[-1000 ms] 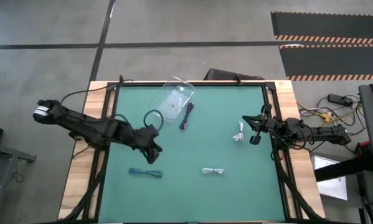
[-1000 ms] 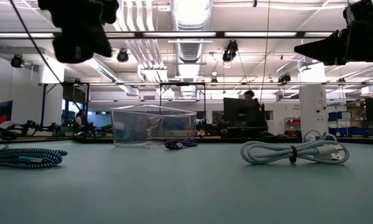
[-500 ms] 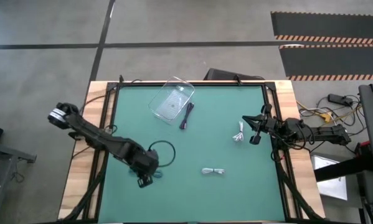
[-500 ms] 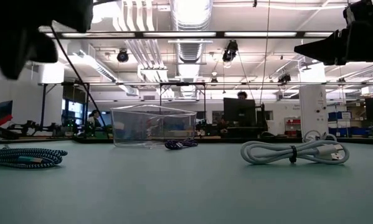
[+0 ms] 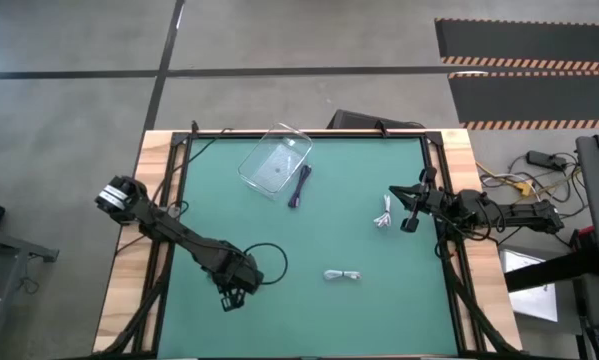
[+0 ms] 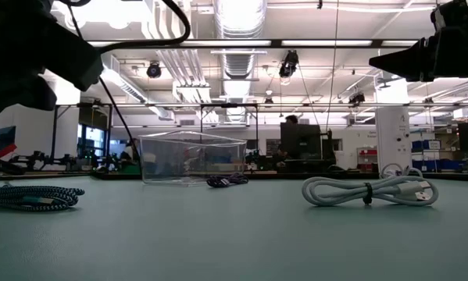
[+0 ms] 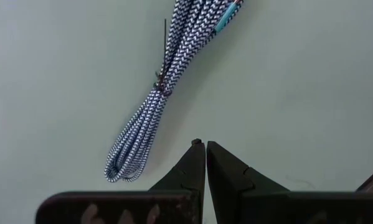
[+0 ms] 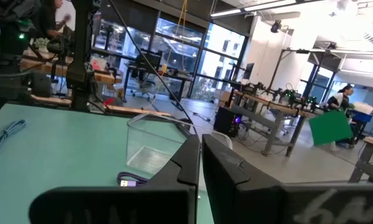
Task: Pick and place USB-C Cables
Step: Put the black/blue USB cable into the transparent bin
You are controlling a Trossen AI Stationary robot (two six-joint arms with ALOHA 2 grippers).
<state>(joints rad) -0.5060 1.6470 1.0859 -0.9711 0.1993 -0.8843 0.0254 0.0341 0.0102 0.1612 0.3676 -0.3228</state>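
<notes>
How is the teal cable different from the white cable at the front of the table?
The teal cable is braided, dark-and-light patterned; the white cable is smooth and plain. The teal cable lies right beside the shut left gripper; the white cable lies alone, far from both grippers. Both are small bundles tied at the middle, lying flat on the table.

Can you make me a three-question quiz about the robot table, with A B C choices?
1. Where is the purple cable?
A. Beside the clear box
B. Inside the box
C. On the floor

2. How many white cables lie on the table?
A. One
B. Two
C. Four

3. How is the left claw?
A. Wide open
B. Shut with nothing in it
C. Squeezing a cable

Answers:
1 A, it lies just outside the box wall.
2 B, one near the right claw, one toward the front.
3 B, its fingers meet just short of the teal cable.
</notes>
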